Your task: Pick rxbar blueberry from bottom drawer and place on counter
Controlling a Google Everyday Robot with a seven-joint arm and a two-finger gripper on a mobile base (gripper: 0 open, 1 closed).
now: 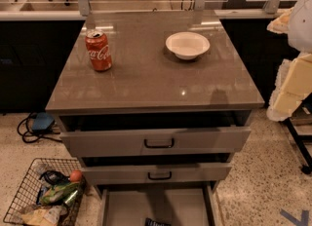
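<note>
The rxbar blueberry (pixel 157 222) is a dark-wrapped bar lying on the pale floor of the open bottom drawer (pixel 126 205); the frame's lower edge cuts it off. The counter (pixel 146 74) is a glossy grey-brown slab above the drawers. My gripper (pixel 291 86) hangs at the right edge of the view, beside the counter's right side and well above and to the right of the bottom drawer. It holds nothing that I can see.
A red cola can (pixel 99 50) and a white bowl (pixel 187 45) stand on the counter. Two grey drawers with black handles (pixel 159 143) are pulled partly out above the bottom drawer. A wire basket (pixel 29 191) of items sits on the floor at left.
</note>
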